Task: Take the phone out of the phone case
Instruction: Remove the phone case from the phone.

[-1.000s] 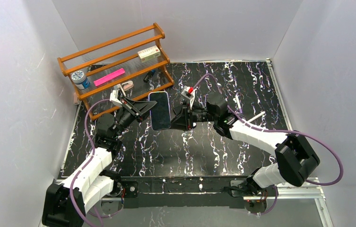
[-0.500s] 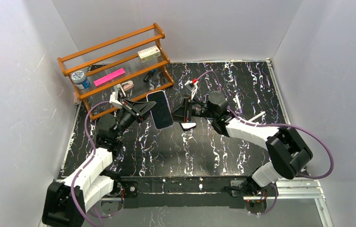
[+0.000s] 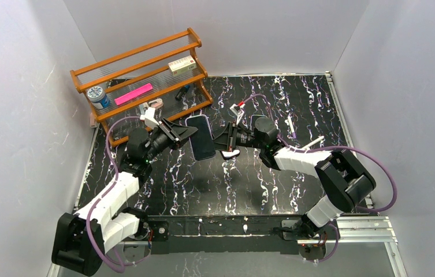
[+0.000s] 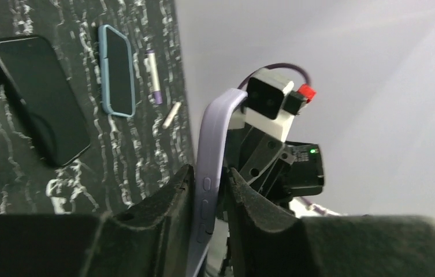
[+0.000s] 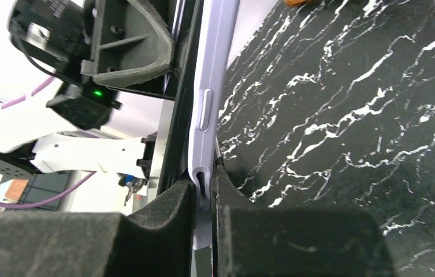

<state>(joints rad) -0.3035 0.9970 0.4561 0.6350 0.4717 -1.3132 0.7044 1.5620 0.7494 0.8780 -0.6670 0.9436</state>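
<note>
Phone case (image 4: 214, 130) drifted toward 3 o'clock; lilac rim, dark screen, my left claw (image 4: 208, 184) and right claw (image 5: 203, 187) both pinching it.

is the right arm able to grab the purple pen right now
Probably not yet: the right gripper is shut on the case, which the left gripper also clamps. The pen itself lies uncovered on the table.

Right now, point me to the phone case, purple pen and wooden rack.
phone case (image 4: 214, 151): left wrist view, lavender side wall.
purple pen (image 4: 152, 76): left wrist view, mid-barrel.
wooden rack (image 3: 135, 53): top external view, top shelf.
</note>
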